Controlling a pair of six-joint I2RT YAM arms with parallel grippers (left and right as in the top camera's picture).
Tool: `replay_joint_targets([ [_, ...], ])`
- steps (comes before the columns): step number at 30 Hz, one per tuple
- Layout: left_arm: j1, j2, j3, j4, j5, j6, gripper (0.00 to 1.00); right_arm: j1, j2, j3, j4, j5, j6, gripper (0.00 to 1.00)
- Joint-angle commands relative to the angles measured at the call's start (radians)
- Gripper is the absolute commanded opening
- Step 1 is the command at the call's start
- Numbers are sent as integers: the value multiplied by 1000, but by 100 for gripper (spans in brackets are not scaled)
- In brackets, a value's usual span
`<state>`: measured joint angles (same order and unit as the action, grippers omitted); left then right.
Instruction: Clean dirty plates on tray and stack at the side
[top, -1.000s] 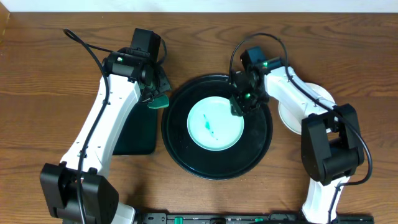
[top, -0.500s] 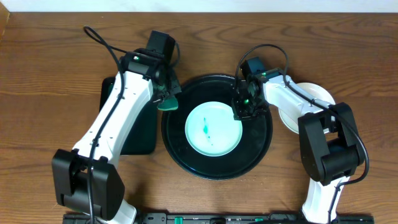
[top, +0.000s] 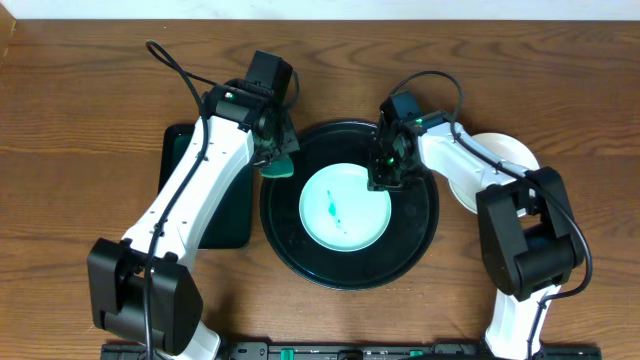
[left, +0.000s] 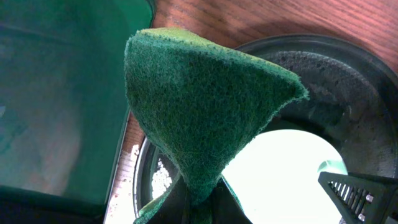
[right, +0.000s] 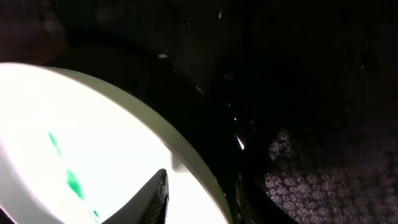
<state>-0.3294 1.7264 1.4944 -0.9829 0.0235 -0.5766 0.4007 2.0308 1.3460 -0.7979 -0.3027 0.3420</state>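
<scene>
mint plate (top: 352, 216), teal smear | flat in black tray (top: 290, 226) | white plate (top: 512, 152) beside

Gripper (left: 199, 202) pinching green scouring pad (left: 199, 106)

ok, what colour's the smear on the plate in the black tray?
Teal-green smear on the pale mint plate; clearest in the overhead view.

No writing, label, brand, number or sign can be read in any view, whether on the plate (top: 345, 210), the tray (top: 290, 245) or the scouring pad (left: 199, 106)
</scene>
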Motion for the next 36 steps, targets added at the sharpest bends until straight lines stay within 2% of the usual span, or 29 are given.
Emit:
replay_joint_targets([
  [1,2,-2,-5,-3,-8,-4,7,42,17,-21,-50,-12,-24,30],
  [5,2,-2,-5,-7,-8,-1,7,47,17,-21,-78,23,-139,29],
  [7,2,-2,-5,-7,-8,-1,7,45,17,-21,-85,45,-147,27],
  [9,2,-2,-5,-7,-8,-1,7,44,17,-21,-100,44,-171,22],
  [12,2,-2,-5,-7,-8,-1,7,45,17,-20,-97,44,-179,1],
  [22,-51,14,-6,-6,22,-2,7,-7,17,35,-27,45,-39,1],
  [28,-137,114,-7,-6,21,-59,7,-14,77,15,-13,60,24,1],
  [36,-171,275,-7,43,22,-76,7,-40,83,14,-5,21,11,1],
])
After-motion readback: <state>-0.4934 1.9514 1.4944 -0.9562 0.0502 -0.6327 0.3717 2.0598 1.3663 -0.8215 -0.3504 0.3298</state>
